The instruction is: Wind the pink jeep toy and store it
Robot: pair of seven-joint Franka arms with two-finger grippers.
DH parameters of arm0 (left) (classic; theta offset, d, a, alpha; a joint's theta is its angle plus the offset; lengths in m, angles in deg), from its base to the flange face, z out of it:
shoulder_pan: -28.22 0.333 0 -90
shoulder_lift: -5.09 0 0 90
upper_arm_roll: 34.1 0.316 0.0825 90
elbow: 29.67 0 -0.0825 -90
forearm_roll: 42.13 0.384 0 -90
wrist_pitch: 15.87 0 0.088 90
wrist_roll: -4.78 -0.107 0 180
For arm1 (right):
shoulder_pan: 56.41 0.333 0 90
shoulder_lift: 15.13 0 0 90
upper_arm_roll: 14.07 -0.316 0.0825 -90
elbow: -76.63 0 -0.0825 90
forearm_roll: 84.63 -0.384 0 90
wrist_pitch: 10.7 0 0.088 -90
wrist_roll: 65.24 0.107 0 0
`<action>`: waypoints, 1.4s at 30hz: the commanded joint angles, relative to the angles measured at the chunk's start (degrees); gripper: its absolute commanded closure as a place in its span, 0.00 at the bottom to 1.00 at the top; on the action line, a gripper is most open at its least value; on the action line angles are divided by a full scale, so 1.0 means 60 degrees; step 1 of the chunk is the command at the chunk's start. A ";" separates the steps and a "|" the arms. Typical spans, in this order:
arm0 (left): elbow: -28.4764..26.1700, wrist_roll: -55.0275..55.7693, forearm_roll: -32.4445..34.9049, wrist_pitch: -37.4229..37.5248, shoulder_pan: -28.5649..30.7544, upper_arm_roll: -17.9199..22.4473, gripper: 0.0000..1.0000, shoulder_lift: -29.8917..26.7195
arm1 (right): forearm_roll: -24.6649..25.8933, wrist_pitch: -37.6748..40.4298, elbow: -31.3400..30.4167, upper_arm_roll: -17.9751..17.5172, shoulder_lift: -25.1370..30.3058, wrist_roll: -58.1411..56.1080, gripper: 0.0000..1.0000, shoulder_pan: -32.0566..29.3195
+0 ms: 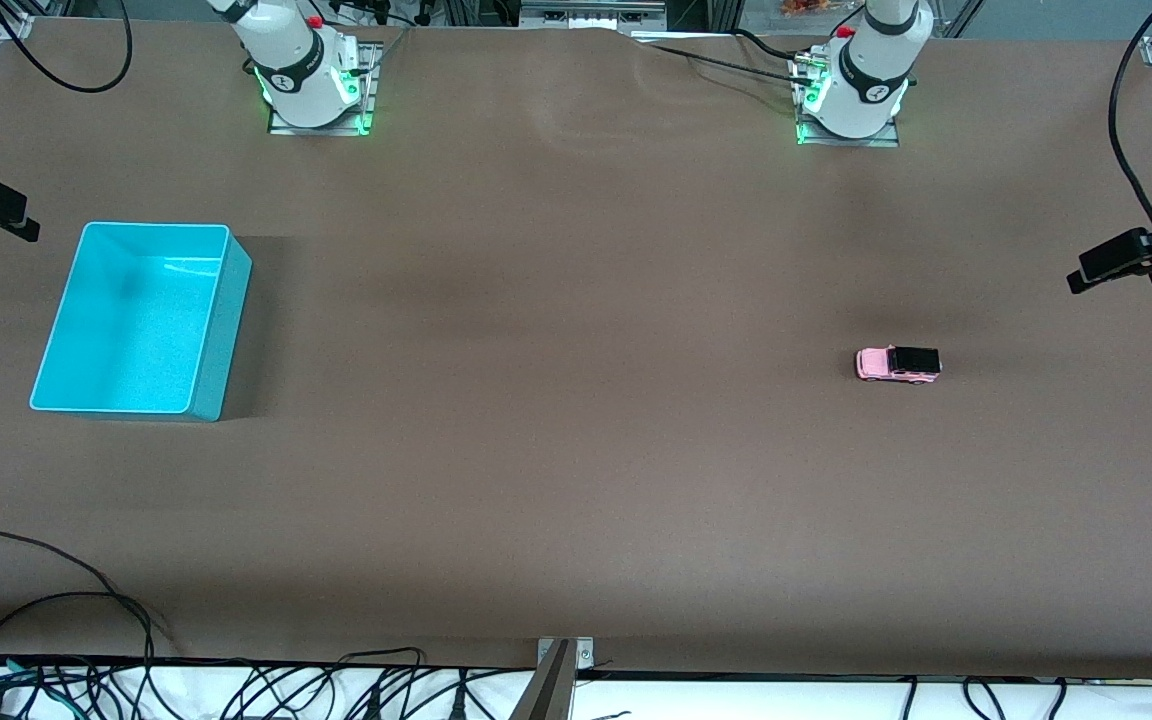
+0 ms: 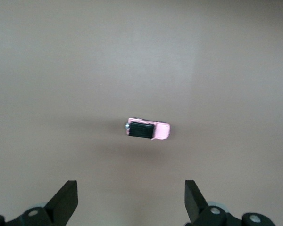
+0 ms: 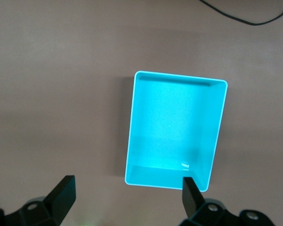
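- Right end effector (image 3: 126, 200): fingers spread wide, nothing between them, hanging high over the bin (image 3: 175, 129); in the front view, its fingers show at the left edge and the arm's base at the top.
- Bin (image 1: 141, 318): turquoise, open-topped, nothing inside, resting on the surface (image 1: 556, 420) toward the right arm's end.
- Between bin and jeep: a long stretch of bare brown surface.
- Jeep (image 1: 898, 364): pink body, black roof, upright on its wheels, toward the left arm's end of the surface, well apart from the bin, pink nose pointing toward the bin's end.
- Left end effector (image 2: 131, 202): fingers spread wide, holding nothing, hanging high above the jeep (image 2: 148, 130), which sits a little off the gap between the fingertips; its fingers likewise show in the front view, at the right edge.
- Step in hand, by judgement: the very start, with the jeep untouched, no winding begun, nothing stored.
- Next move, by judgement: lower the left end effector straight over the jeep, line the fingers across its narrow sides, pinch the body clear of the wheels; then drag it backward along the surface to wind, assuming a pull-back spring.
- Afterwards, most likely: carry or hand over toward the bin, with the right arm waiting above it.
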 commanded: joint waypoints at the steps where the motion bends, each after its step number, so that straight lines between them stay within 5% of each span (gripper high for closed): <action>1: -0.0331 -0.0125 0.0860 0.0044 -0.0042 -0.0548 0.00 -0.0183 | 0.0124 -0.0028 0.0000 -0.0028 0.0056 0.0139 0.00 -0.0004; 42: -0.0375 -0.0184 0.0084 0.0015 0.0017 -0.0564 0.00 -0.0095 | 0.0080 0.0119 0.0116 -0.0043 -0.0031 0.0022 0.00 0.0010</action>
